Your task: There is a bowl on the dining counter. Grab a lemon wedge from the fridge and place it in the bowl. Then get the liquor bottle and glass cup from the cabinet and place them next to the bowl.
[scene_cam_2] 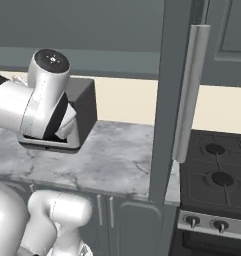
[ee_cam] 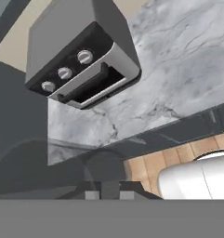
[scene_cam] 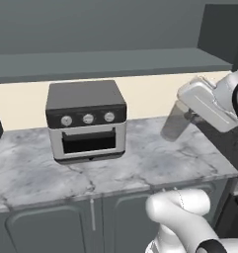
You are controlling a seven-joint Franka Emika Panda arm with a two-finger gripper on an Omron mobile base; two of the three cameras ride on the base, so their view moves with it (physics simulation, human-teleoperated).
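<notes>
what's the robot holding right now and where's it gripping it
The gripper holds the glass cup, jaws shut on its upper end at the rim, lifted above the counter right of the toaster oven.

Open marbled counter (scene_cam: 155,168) right of the toaster oven (scene_cam: 86,120); cabinet shelf (scene_cam: 105,63) low overhead.

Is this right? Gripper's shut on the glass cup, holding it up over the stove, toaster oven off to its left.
Not quite. The gripper is shut on the glass cup, but it holds it over the marbled counter, not the stove, which lies further right, past the open cabinet door. The left base view shows this. The toaster oven is to its left, as you say.
</notes>
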